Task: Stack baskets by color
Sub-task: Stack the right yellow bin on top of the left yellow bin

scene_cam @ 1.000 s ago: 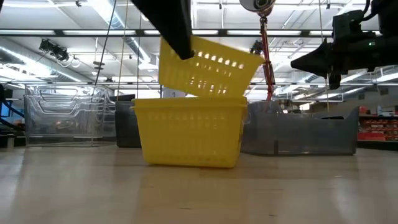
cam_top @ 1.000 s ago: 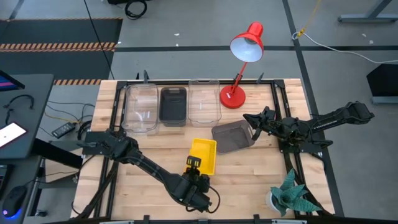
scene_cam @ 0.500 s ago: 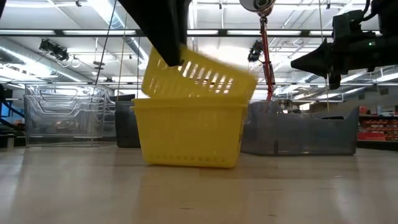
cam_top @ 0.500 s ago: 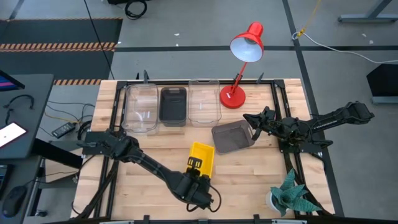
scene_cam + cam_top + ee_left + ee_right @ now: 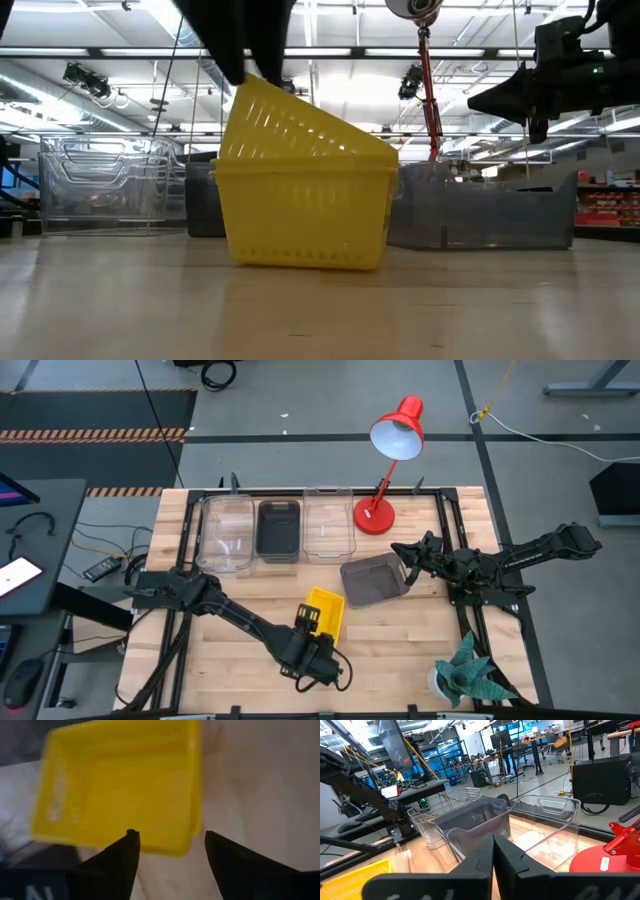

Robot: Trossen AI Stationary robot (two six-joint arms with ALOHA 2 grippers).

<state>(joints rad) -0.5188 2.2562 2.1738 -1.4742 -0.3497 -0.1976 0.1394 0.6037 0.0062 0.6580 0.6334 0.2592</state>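
The wooden table (image 5: pixel 400 645) is seen from above, with both arms reaching in over it. Along its 12 o'clock edge a row is formed by a clear basket (image 5: pixel 226 532), a dark grey basket (image 5: pixel 278 528) and a second clear basket (image 5: pixel 328 523), with a red desk lamp (image 5: pixel 390 450) just at 3 o'clock of them. A second dark grey basket (image 5: pixel 374 580) is set near the table's centre, slightly toward 2 o'clock. Toward 6 o'clock of centre, the yellow baskets (image 5: pixel 324 614) are stacked: in the low view the upper yellow basket (image 5: pixel 300 125) is seen tilted inside the lower yellow basket (image 5: pixel 305 215), one end raised. The left gripper (image 5: pixel 167 850) is held just at 6 o'clock of the stack, fingers spread apart with nothing between them. The right gripper (image 5: pixel 493 857) is held at 3 o'clock of the central grey basket, fingers pressed together.
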